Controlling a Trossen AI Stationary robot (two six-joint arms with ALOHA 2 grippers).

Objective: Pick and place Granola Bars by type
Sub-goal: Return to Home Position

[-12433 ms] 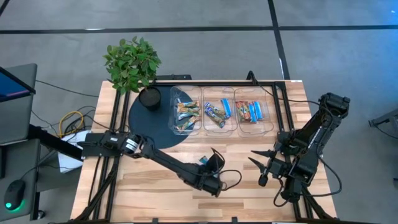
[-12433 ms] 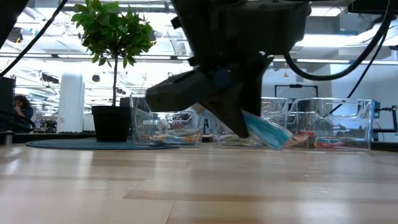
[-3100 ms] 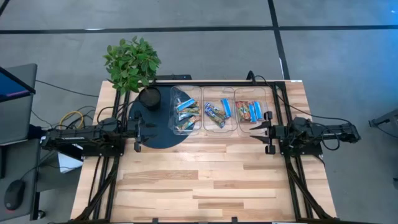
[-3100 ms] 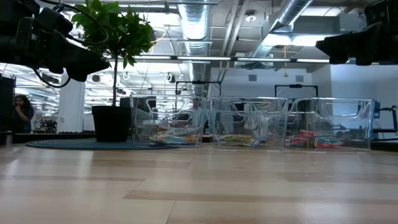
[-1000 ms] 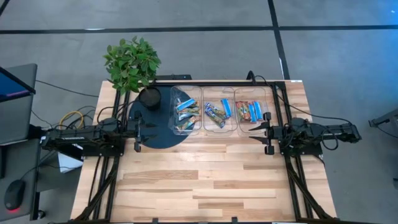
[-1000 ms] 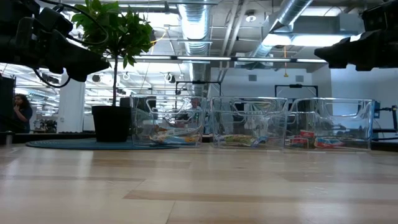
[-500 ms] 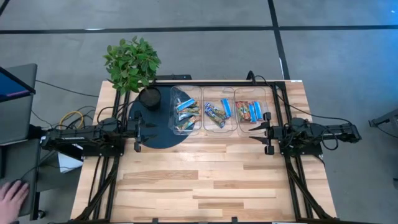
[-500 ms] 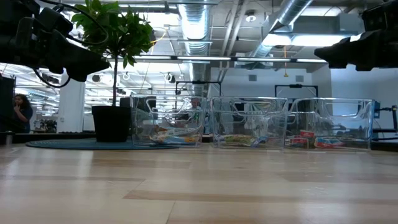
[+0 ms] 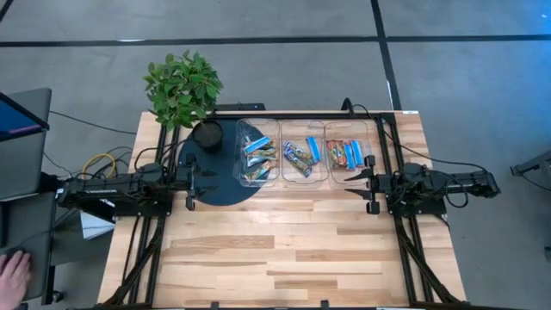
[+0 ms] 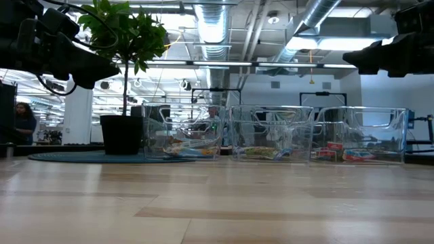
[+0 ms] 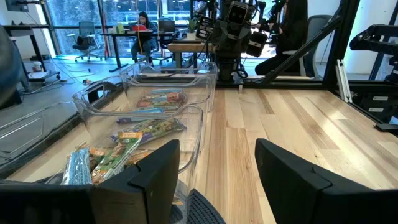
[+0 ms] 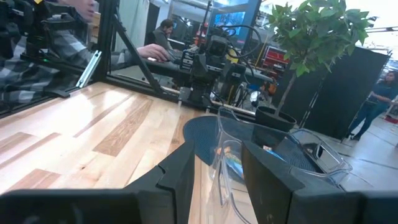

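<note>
The granola bars lie in three clear bins along the table's far edge. The left bin holds green-tan bars and a blue one. The middle bin holds a mix with blue, and the right bin red-orange and blue. The left wrist view shows the bars resting on the bin floors. My left gripper hangs open over the dark mat, left of the bins; its fingers stand partly apart. My right gripper is mostly shut, near the right bin's near corner, and points left.
A potted plant and its black pot stand at the far left corner on a round dark mat. Bare wood spreads across the near half of the table. A person's hand shows off the table's near left.
Both arms have moved. A person's hand has come into the high view's lower left corner, off the table.
</note>
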